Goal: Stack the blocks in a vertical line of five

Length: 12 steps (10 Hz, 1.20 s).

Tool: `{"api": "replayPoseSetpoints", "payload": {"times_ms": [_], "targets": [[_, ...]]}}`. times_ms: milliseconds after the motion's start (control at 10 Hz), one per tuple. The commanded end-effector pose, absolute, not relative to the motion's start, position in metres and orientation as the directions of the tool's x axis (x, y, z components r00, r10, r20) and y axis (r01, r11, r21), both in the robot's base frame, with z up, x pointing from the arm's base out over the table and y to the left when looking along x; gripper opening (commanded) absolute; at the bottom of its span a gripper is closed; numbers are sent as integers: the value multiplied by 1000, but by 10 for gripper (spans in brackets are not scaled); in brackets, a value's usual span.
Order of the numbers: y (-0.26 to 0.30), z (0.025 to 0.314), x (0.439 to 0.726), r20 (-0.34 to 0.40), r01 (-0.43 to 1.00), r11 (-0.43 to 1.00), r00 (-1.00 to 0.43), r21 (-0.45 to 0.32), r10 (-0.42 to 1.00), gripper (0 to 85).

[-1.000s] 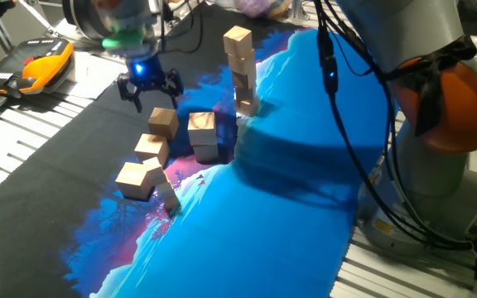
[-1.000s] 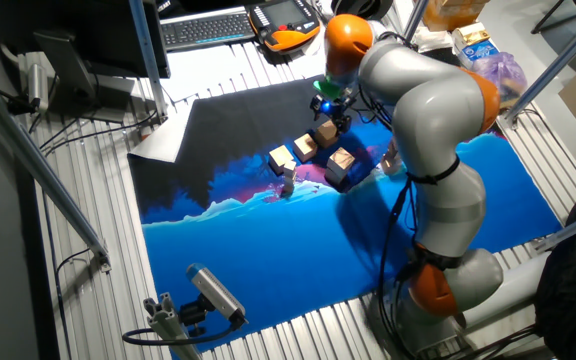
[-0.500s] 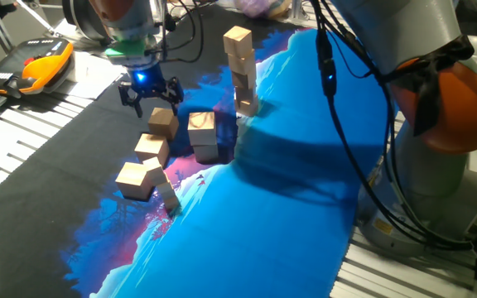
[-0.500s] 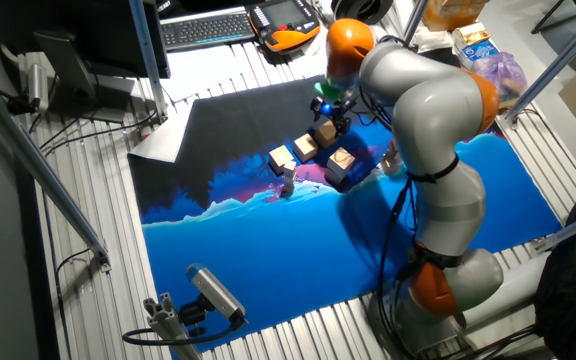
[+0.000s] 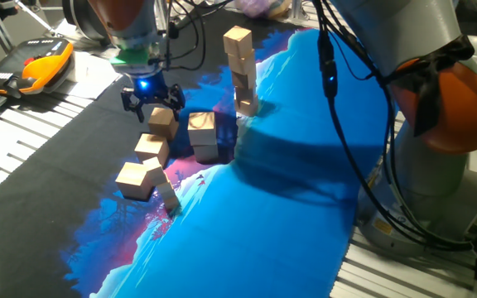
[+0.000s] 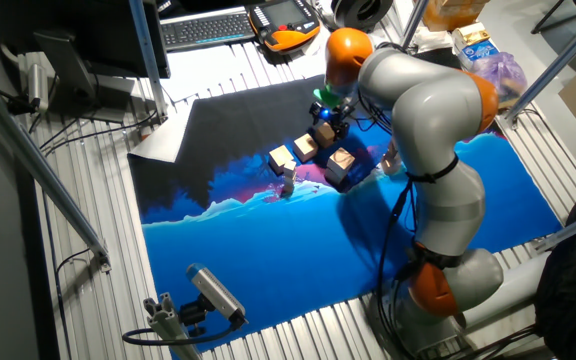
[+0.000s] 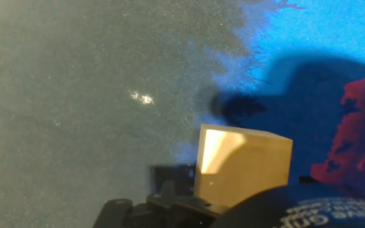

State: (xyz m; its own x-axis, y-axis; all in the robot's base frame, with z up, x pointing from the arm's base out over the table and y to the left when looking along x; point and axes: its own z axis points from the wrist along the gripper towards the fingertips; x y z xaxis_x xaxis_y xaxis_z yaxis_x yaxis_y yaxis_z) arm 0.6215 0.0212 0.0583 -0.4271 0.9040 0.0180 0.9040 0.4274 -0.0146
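Gripper (image 5: 150, 99) hangs low over the dark part of the mat (image 5: 73, 141), its black fingers spread wide with a blue light glowing between them. Directly beneath and between the fingertips sits the nearest wooden block (image 5: 163, 121); the fingers straddle its top, but whether they touch it cannot be told. In the hand view that same block (image 7: 243, 164) fills the lower middle, one lit face turned to the lens, with the black finger parts just below and beside it.

Away from the gripper, toward the front edge of the mat, two more blocks lie in a loose diagonal row: the second block (image 5: 151, 149) just past the first, and the third block (image 5: 137, 180) beyond it. To the gripper's side, near the first block, a fourth block (image 5: 203, 127) rests on a darker cube-shaped thing whose nature is unclear. Farther off behind that stands a stack of blocks (image 5: 241, 70), slightly uneven; it looks four high.

From the other fixed view the gripper (image 6: 326, 112) is seen at the end of the grey and orange arm (image 6: 423, 100), above the cluster of blocks. An orange-and-black handheld device (image 5: 33, 68) lies well apart, off the mat.
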Motion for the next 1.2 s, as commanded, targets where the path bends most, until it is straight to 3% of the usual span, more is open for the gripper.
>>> {"api": "replayPoseSetpoints", "payload": {"times_ms": [0, 100, 200, 400, 600, 700, 1100], "targets": [[21, 57, 622, 18, 904, 428, -428, -13, 904, 850], [21, 55, 622, 14, 904, 428, -428, -8, 904, 850], [20, 54, 623, 7, 902, 431, -431, -8, 902, 680], [18, 51, 623, 14, 897, 442, -442, -5, 897, 680], [17, 51, 623, 37, 874, 485, -485, 16, 873, 340], [17, 53, 621, 57, 857, 512, -515, 51, 855, 0], [17, 57, 619, 111, 818, 575, -573, 18, 812, 0]]}}
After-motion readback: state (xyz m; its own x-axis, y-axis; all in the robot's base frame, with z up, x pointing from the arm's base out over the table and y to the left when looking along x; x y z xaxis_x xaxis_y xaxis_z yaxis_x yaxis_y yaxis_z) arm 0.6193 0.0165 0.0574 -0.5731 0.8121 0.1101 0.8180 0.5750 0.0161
